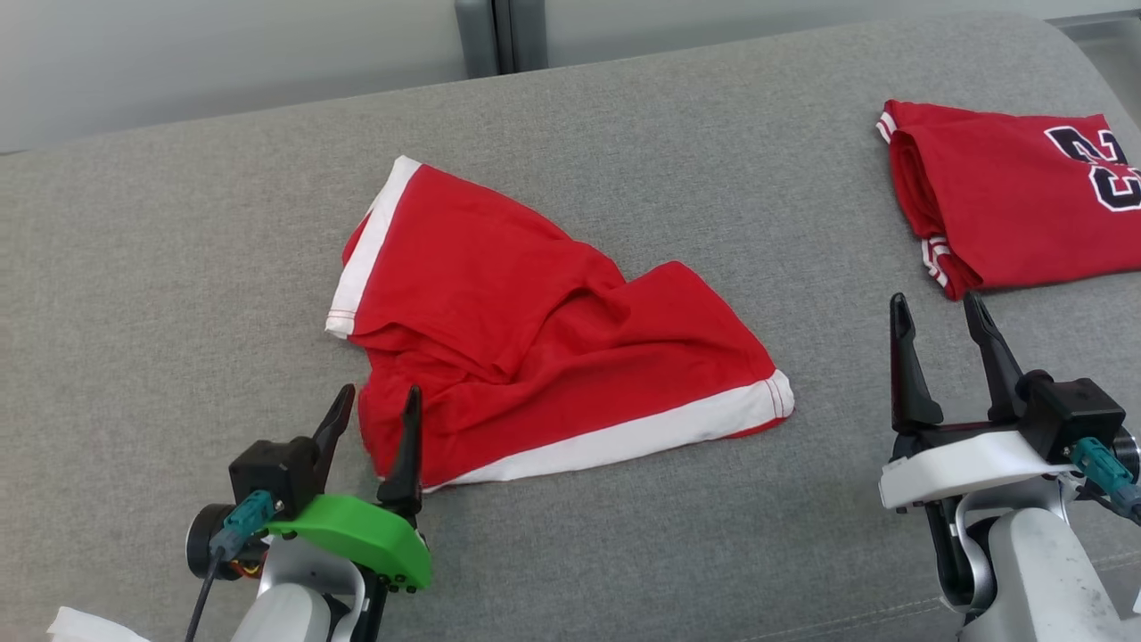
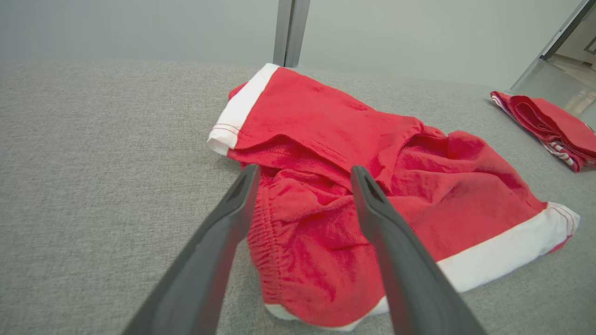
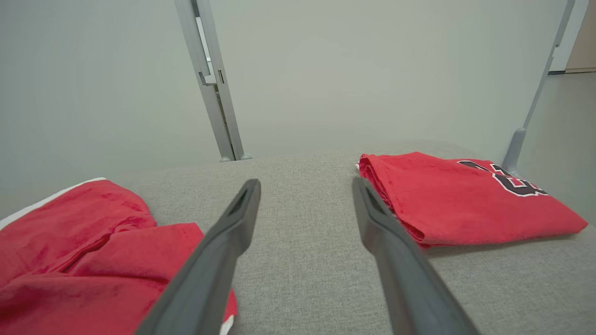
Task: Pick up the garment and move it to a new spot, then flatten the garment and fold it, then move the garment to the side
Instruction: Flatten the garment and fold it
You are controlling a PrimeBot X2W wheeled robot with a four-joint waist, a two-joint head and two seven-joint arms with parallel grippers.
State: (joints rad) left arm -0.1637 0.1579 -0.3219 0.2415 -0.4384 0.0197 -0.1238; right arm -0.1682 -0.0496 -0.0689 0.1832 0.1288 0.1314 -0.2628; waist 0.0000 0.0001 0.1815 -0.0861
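Red shorts [image 1: 553, 357] lie crumpled mid-cushion [image 1: 178, 267]. The left gripper [image 1: 381, 392], jaws spread, sits at their near corner. The right gripper [image 1: 936, 303], also spread, waits well apart near a folded jersey [image 1: 1007, 205]. Pinching only one bunched layer would likely trap wrinkles.

Garment [image 1: 544, 339]: bright red cloth, its hems edged by a broad white band carrying fine red stitch lines. Folded jersey [image 1: 1007, 214]: the same red, with black numerals outlined in white and narrow red-and-white striped trim at its edges. Padded surface [image 1: 178, 267]: uniform heathered light grey weave. Left gripper [image 1: 381, 390]: black jaws on a vivid green plate. Right gripper [image 1: 934, 299]: black jaws on a white plate, above a pale grey forearm [image 1: 1043, 571]. Each gripper carries a teal connector [image 1: 1101, 464]. Wall [image 3: 372, 70]: plain pale grey-green, crossed by a mid-grey metal post [image 3: 214, 93].
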